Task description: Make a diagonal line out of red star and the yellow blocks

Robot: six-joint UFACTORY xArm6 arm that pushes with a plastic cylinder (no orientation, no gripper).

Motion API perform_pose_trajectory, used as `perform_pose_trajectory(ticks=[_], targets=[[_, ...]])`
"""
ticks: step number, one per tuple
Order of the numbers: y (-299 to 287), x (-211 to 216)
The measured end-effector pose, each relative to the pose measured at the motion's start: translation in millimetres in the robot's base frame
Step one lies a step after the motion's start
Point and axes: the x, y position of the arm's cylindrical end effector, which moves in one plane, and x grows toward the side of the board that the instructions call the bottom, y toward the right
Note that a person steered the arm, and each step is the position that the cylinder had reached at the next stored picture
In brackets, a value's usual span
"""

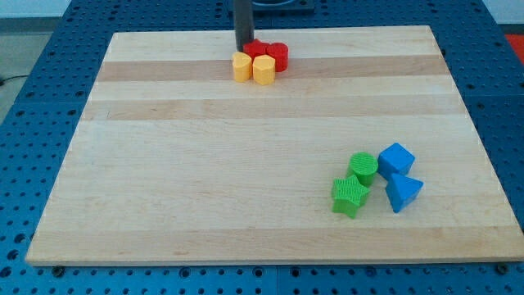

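Observation:
Near the view's top centre, two yellow blocks sit side by side: a left yellow block (241,66) and a right yellow hexagonal block (264,70). Right behind them are two red blocks: a red star (257,50), partly hidden, and a red round block (277,56) to its right. All four touch in one tight cluster. My tip (243,47) is at the cluster's upper left, just above the left yellow block and against the red star's left side.
At the view's lower right stand a green round block (363,167), a green star (350,196), a blue cube-like block (396,158) and a blue triangular block (403,192), close together. The wooden board (205,164) rests on a blue perforated table.

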Motion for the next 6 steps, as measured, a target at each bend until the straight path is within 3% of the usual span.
perform_pose_trajectory(ticks=[1,3,4,6], targets=[[-7,31],[-13,-45],[33,-49],[28,36]])
